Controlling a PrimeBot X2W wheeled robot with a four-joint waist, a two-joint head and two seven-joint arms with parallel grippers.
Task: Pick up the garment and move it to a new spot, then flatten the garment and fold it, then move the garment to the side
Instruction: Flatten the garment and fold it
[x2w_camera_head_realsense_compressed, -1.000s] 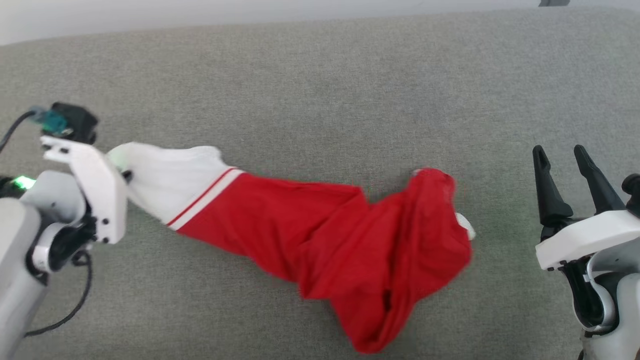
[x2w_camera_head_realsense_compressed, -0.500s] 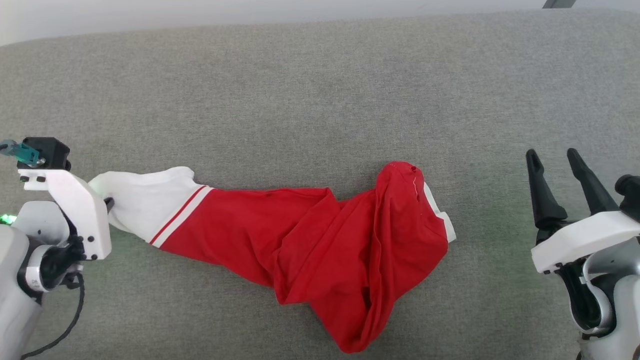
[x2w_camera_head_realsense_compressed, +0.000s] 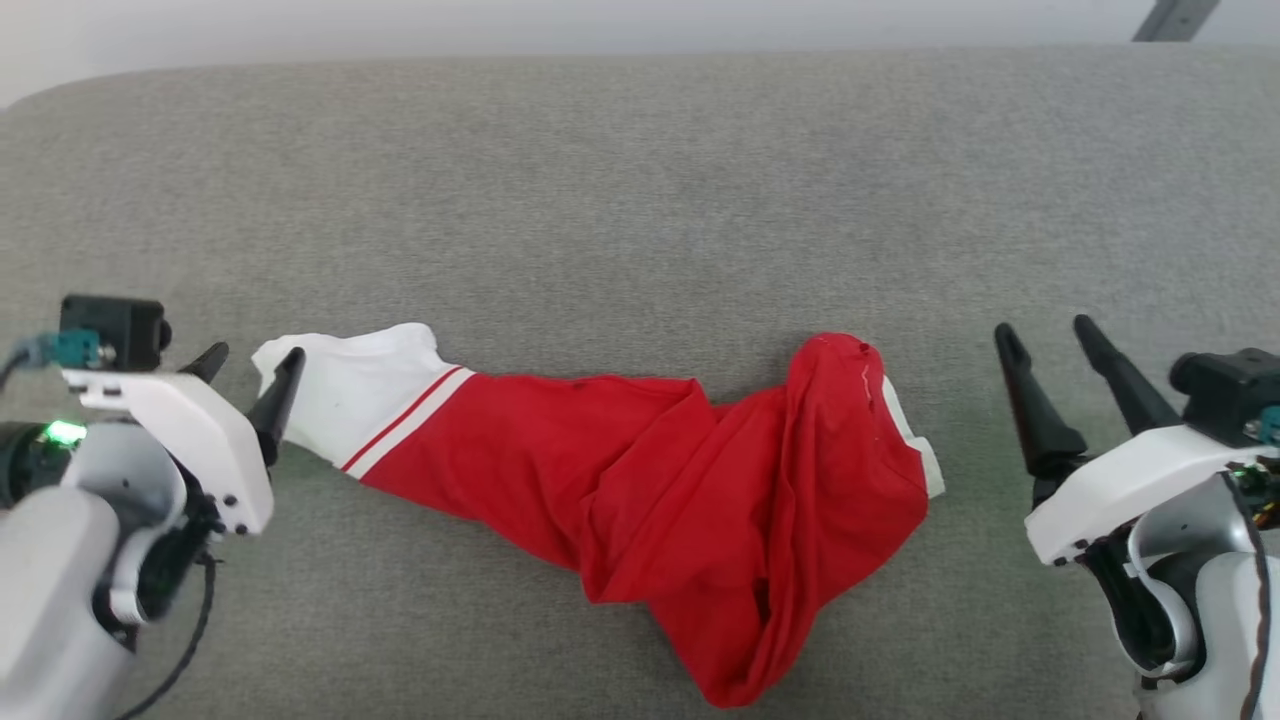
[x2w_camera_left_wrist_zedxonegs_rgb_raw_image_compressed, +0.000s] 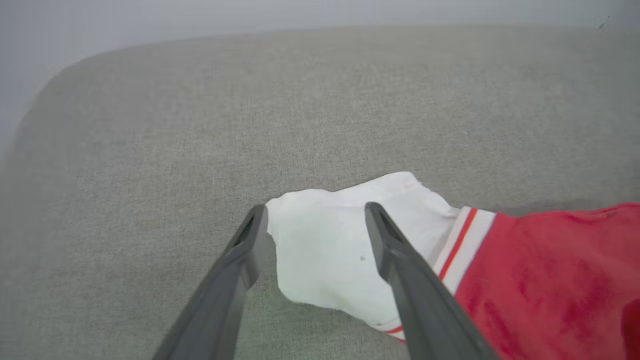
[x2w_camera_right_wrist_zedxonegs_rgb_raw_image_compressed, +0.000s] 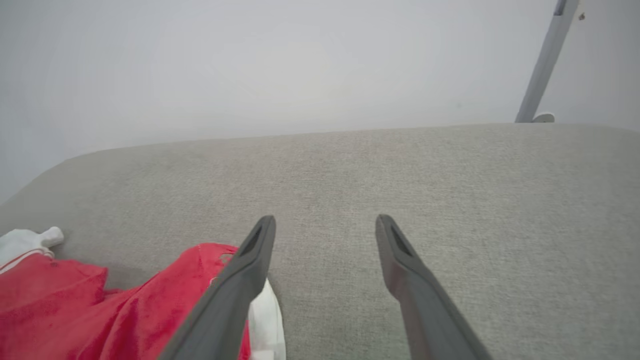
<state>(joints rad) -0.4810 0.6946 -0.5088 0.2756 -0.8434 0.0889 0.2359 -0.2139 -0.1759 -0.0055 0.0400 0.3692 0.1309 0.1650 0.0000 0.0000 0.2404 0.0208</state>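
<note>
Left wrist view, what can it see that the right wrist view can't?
The left wrist view's own: the left gripper, open, with one white sleeve of the shirt close up between its fingers.

The right wrist view's own: the right gripper, open over bare grey cushion, and a grey pole leaning by the wall.

Shared: the red shirt with white on it, the grey cushion and the pale wall behind.
</note>
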